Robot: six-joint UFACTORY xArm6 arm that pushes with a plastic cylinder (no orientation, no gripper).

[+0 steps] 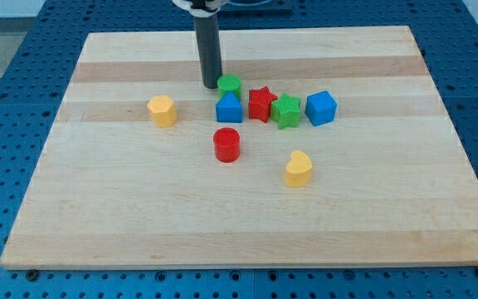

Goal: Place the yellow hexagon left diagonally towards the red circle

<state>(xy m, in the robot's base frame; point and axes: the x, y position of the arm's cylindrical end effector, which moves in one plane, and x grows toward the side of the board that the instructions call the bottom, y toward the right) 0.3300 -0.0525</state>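
The yellow hexagon (163,110) sits on the wooden board (98,208) at the view's left of centre. The red circle (226,144), a short cylinder, stands lower and to the right of it, near the board's middle. My tip (212,85) is the lower end of the dark rod, which comes down from the view's top. The tip rests on the board just left of a green circle block (230,84), above and to the right of the yellow hexagon and well apart from it.
A blue triangular block (228,109), a red star (261,104), a green star (287,111) and a blue cube (321,108) form a row right of the tip. A yellow heart (299,169) lies lower right of the red circle.
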